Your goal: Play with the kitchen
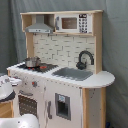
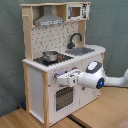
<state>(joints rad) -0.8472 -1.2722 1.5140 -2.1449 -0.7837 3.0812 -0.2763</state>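
Observation:
The kitchen [image 1: 65, 97] is a white and light-wood toy with a hood [image 1: 40, 25], a microwave [image 1: 72, 23], a black faucet [image 1: 85, 57] and a grey sink [image 1: 74, 73]. A small metal pot [image 1: 32, 62] stands on the stove. In the second exterior view the kitchen [image 2: 37, 87] faces right, and my gripper [image 2: 61, 79] is at its front panel. It sits level with the knobs [image 2: 75, 69], just above the oven door [image 2: 62, 98]. In the first exterior view my gripper [image 1: 16, 81] shows at the left edge, against the same panel.
A grey curtain [image 1: 115, 50] hangs behind the kitchen. It stands on a wooden surface [image 2: 20, 119]. My white arm [image 2: 112, 82] reaches in from the second exterior view's right. A white rounded body [image 1: 20, 121] fills the first exterior view's bottom left corner.

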